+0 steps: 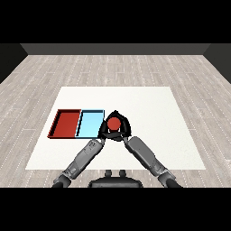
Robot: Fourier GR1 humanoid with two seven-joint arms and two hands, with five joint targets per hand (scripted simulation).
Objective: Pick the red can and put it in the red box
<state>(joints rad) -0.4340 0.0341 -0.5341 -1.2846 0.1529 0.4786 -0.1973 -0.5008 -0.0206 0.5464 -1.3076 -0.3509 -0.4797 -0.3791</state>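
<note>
Red tray (66,123) lay far left on white table (149,108), light blue tray (90,124) touching its right side. Just right of blue tray stood red can (114,123), outside both trays. Left hand (104,129) pressed against can's left side, right hand (125,129) against its right, both curled round can and meeting above it. Grey forearms ran down toward lower corners.
</note>
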